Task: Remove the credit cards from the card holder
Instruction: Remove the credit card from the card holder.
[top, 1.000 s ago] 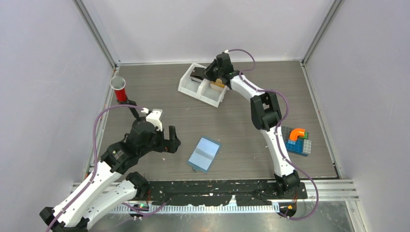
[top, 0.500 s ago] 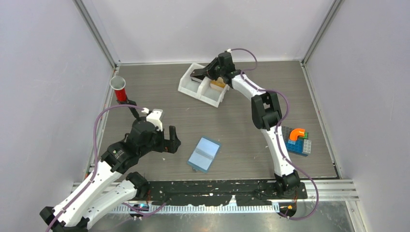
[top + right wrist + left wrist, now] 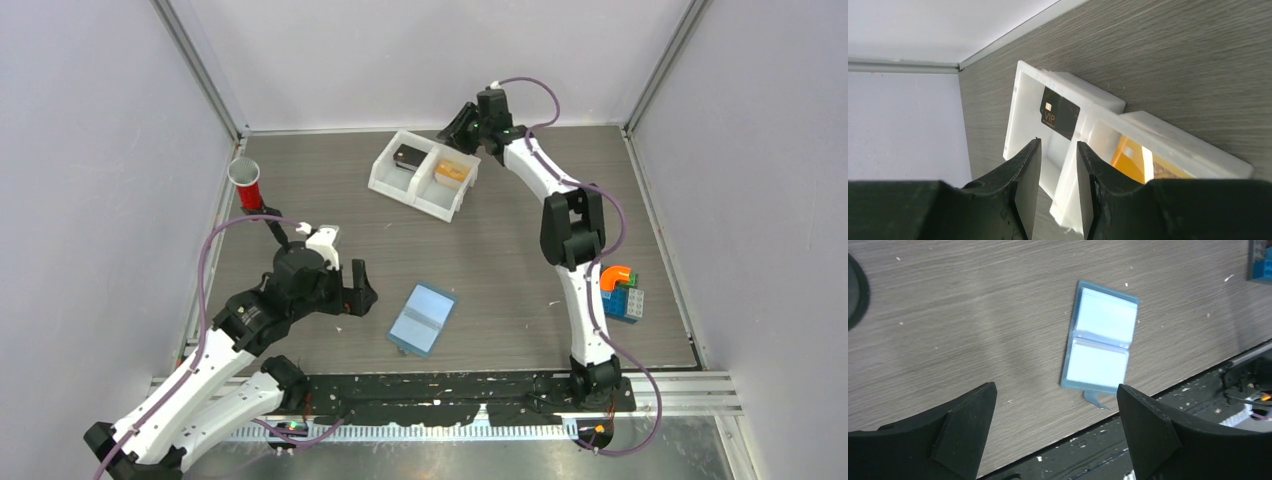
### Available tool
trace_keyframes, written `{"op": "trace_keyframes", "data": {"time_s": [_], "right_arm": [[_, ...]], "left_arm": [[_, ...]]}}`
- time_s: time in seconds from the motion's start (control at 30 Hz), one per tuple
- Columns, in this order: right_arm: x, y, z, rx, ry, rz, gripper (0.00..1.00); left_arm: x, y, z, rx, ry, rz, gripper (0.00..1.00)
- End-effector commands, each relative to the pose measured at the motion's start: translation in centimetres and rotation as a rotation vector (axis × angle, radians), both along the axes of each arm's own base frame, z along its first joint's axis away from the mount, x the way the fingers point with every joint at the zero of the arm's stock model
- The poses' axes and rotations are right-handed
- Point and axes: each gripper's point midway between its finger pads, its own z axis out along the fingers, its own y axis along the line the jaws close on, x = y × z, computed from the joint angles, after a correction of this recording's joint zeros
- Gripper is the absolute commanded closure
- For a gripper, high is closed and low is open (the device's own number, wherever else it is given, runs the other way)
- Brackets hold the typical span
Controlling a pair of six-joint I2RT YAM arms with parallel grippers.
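right gripper drawn back above white tray

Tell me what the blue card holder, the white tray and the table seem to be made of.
Card holder: likely soft plastic or vinyl; glossy pale sleeves, flexible fold. Tray: probably hard moulded plastic; smooth white walls. Table: wood-grain laminate, it seems; matte grey streaks.

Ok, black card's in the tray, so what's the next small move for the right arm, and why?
Probably draw the right gripper back from the white tray toward the card holder. Its jaws stand apart, holding nothing, and the black card lies in one tray compartment. The holder lies open, sleeves looking pale, so check for another card.
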Motion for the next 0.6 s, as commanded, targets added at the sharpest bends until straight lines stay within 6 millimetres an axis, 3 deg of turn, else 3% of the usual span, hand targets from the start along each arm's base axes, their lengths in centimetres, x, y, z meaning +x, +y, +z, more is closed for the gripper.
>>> {"op": "trace_keyframes", "data": {"time_s": [0.0,0.1,0.2,0.23,0.27,0.3,0.33,0.4,0.43,0.47,0.5,0.53,0.57], "right_arm": [[-3.7,-0.9,8.0,-0.054,-0.131,0.131,0.60],[-7.5,-1.6,8.3,-0.079,-0.138,0.192,0.59],[-10.9,-2.2,7.2,-0.108,-0.130,0.245,0.58],[-12.8,-2.3,6.7,-0.115,-0.113,0.264,0.58],[-14.4,-2.5,4.5,-0.139,-0.072,0.290,0.57],[-15.6,-2.6,5.6,-0.141,-0.093,0.302,0.56],[-16.5,-2.7,5.3,-0.157,-0.099,0.320,0.55],[-20.4,-2.7,2.8,-0.185,-0.049,0.371,0.53],[-21.5,-2.6,3.6,-0.180,-0.073,0.390,0.53],[-23.2,-2.5,2.0,-0.184,-0.039,0.418,0.52],[-24.2,-2.4,2.8,-0.183,-0.059,0.429,0.52],[-25.9,-2.3,1.4,-0.193,-0.031,0.454,0.51],[-26.9,-2.3,2.2,-0.192,-0.056,0.461,0.51]], "left_arm": [[-0.1,-2.7,2.6,-0.153,0.024,-0.030,0.08],[-0.8,-4.5,1.8,-0.213,0.109,-0.083,0.15],[-1.0,-6.0,0.9,-0.275,0.157,-0.104,0.19],[-1.1,-6.3,0.6,-0.292,0.172,-0.108,0.19],[-1.1,-6.6,0.1,-0.304,0.190,-0.105,0.19],[-1.2,-7.0,-0.3,-0.320,0.201,-0.118,0.19],[-1.3,-7.6,-0.8,-0.337,0.210,-0.141,0.19],[-1.4,-8.1,-2.4,-0.360,0.243,-0.138,0.19],[-1.4,-8.2,-3.4,-0.366,0.258,-0.123,0.20],[-1.6,-8.1,-4.4,-0.370,0.280,-0.105,0.20],[-1.8,-8.1,-5.4,-0.371,0.298,-0.090,0.20],[-2.0,-8.1,-6.3,-0.377,0.313,-0.076,0.20],[-2.3,-8.0,-7.3,-0.382,0.332,-0.063,0.20]]}}
